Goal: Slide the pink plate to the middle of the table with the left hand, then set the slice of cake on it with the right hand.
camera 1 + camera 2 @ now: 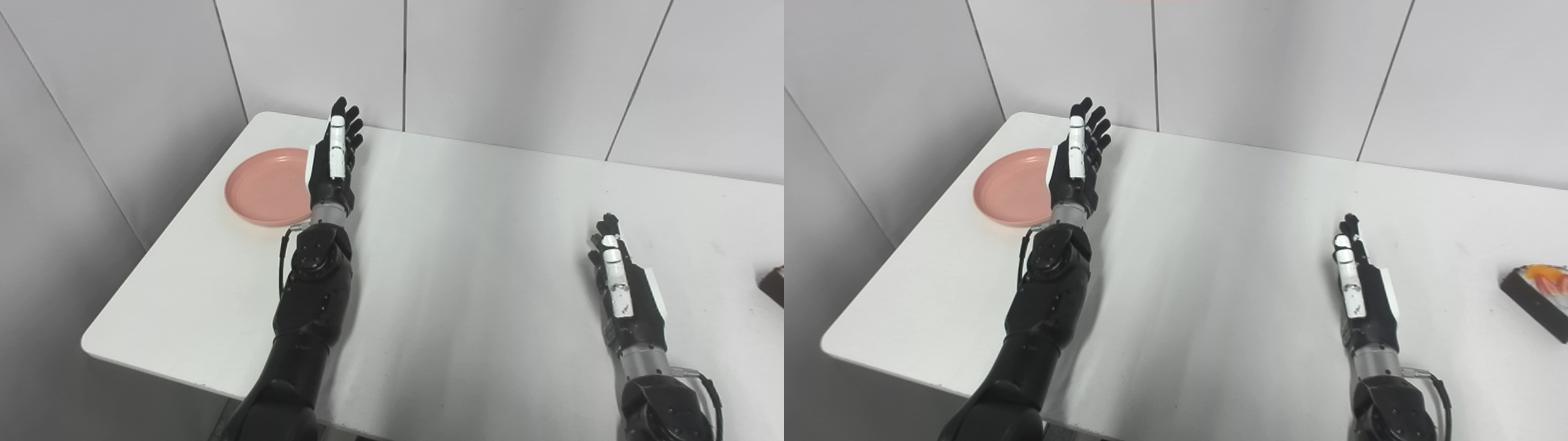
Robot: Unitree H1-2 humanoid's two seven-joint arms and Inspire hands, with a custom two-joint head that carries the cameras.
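The pink plate (266, 187) lies empty near the table's far left corner. My left hand (334, 159) is open with fingers straight, edge-on, just right of the plate and overlapping its right rim in view; I cannot tell whether it touches it. The slice of cake (1540, 297), dark with orange and red fruit on top, lies at the table's right edge; in the left eye view only its edge (775, 285) shows. My right hand (1363, 294) is open and empty, fingers straight, resting over the table left of the cake and well apart from it.
The white table (465, 245) stands against grey wall panels behind and at the left. Its left edge and front edge are close to the left arm.
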